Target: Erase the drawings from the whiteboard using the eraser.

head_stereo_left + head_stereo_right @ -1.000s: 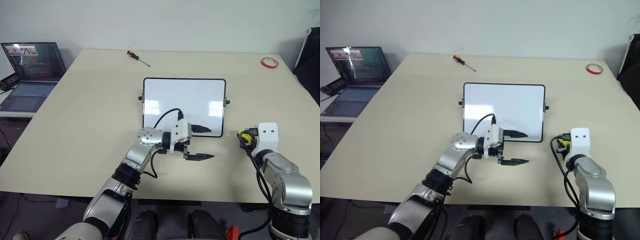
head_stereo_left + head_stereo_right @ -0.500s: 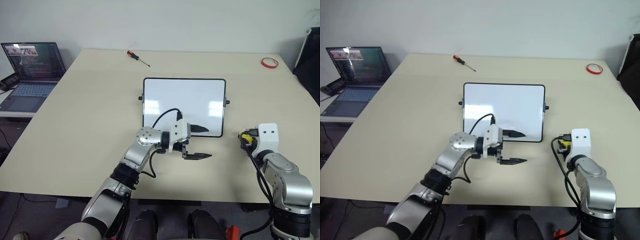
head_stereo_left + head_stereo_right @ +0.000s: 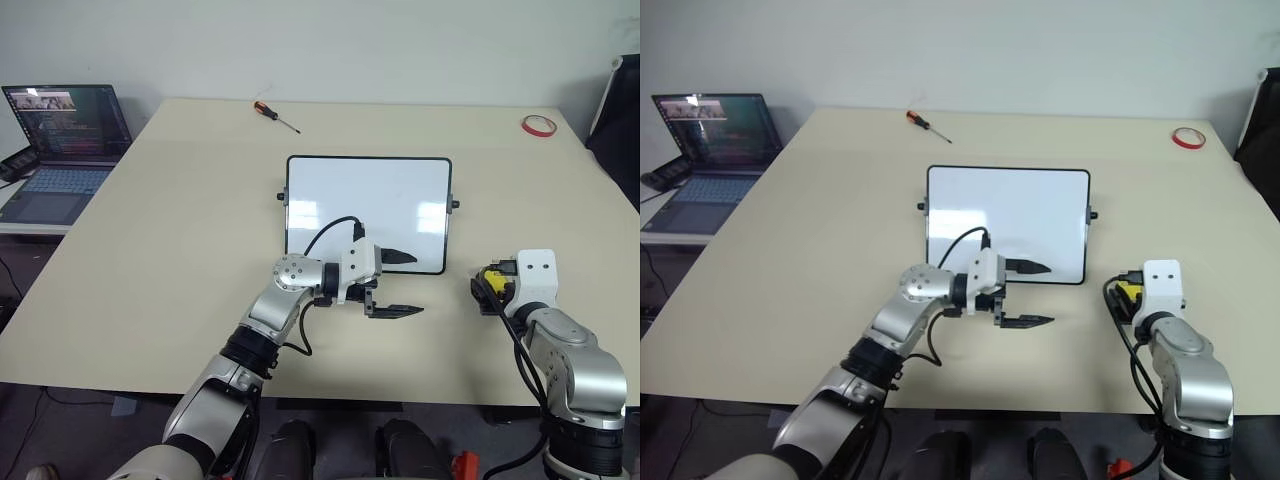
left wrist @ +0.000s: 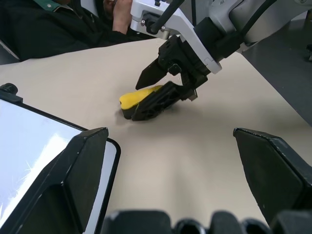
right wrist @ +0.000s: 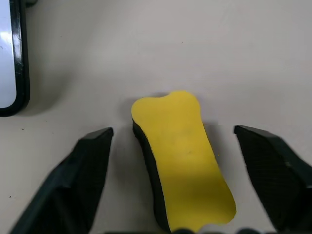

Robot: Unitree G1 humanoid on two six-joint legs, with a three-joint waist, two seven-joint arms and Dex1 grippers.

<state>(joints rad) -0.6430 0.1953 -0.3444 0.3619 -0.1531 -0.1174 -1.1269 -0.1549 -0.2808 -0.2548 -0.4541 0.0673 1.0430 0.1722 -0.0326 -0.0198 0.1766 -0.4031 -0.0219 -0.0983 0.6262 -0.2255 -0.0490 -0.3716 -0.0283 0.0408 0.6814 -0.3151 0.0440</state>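
My right gripper is standing wide, its 2 matte black fingers flanking without touching the eraser, a waisted yellow foam block lying at lower right of the head view. My left gripper is spreading wide beside the glossy, black-framed whiteboard at centre.

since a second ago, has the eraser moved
No. The eraser lies on the table, same spot right of the whiteboard; only the right claw opened around it.
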